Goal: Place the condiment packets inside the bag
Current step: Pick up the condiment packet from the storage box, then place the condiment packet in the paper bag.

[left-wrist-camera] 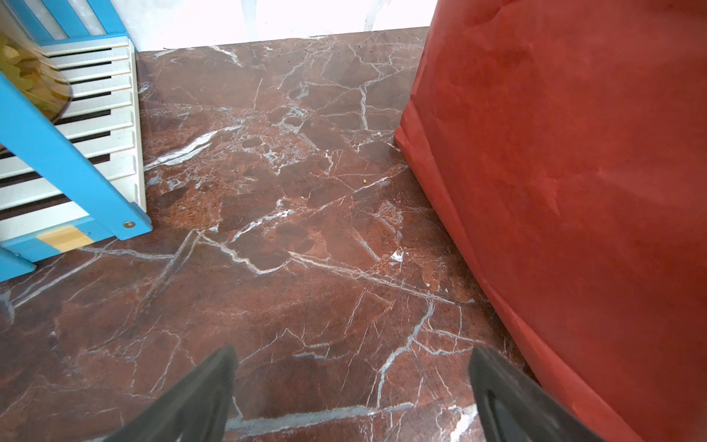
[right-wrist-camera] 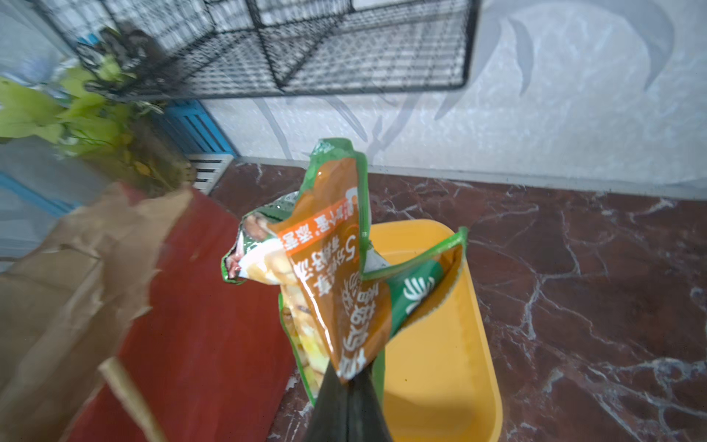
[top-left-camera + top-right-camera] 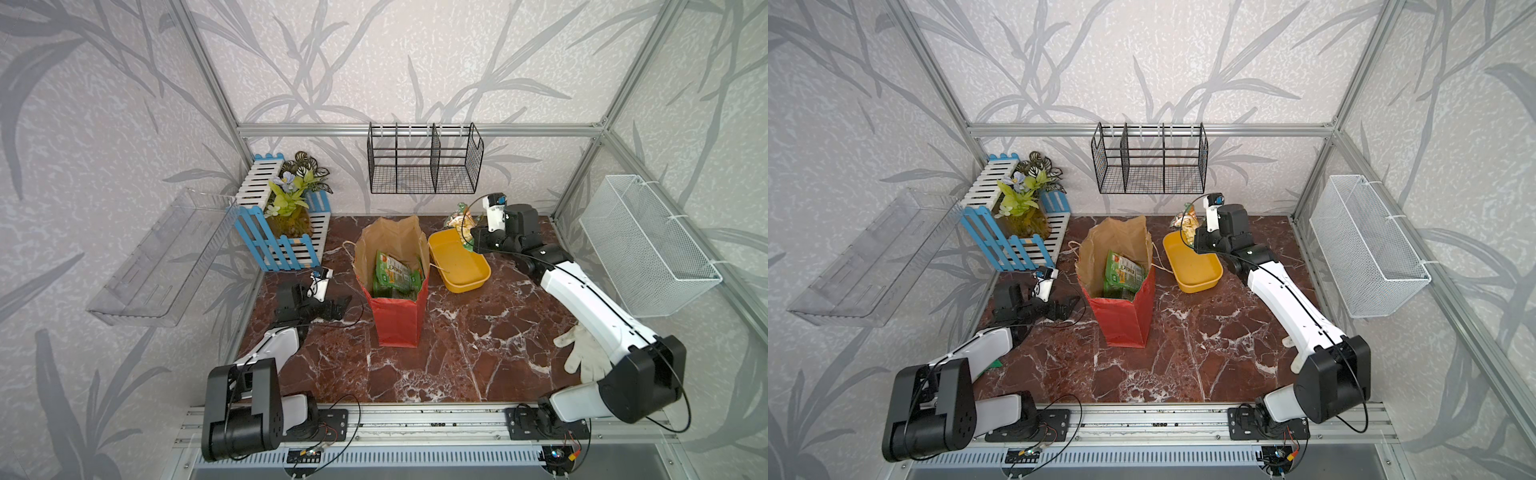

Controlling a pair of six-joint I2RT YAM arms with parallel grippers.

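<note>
The red bag (image 3: 397, 320) stands open at mid-table, its brown inside (image 3: 390, 237) showing. Several green condiment packets (image 3: 397, 272) lie inside it. My right gripper (image 3: 469, 227) hangs over the far end of the yellow tray (image 3: 461, 266), to the right of the bag. It is shut on crumpled green-and-orange condiment packets (image 2: 329, 268), which stick up from the pinched fingertips (image 2: 346, 379). I cannot tell if that is one sachet or two. My left gripper (image 3: 345, 303) hovers low beside the bag's left side. It is open and holds nothing (image 1: 352, 354).
A blue-and-white fenced planter (image 3: 286, 232) stands at the back left. A black wire basket (image 3: 424, 166) hangs on the back wall, a white mesh basket (image 3: 648, 249) on the right wall, a clear shelf (image 3: 158, 266) on the left. A white glove (image 3: 582, 349) lies under the right arm.
</note>
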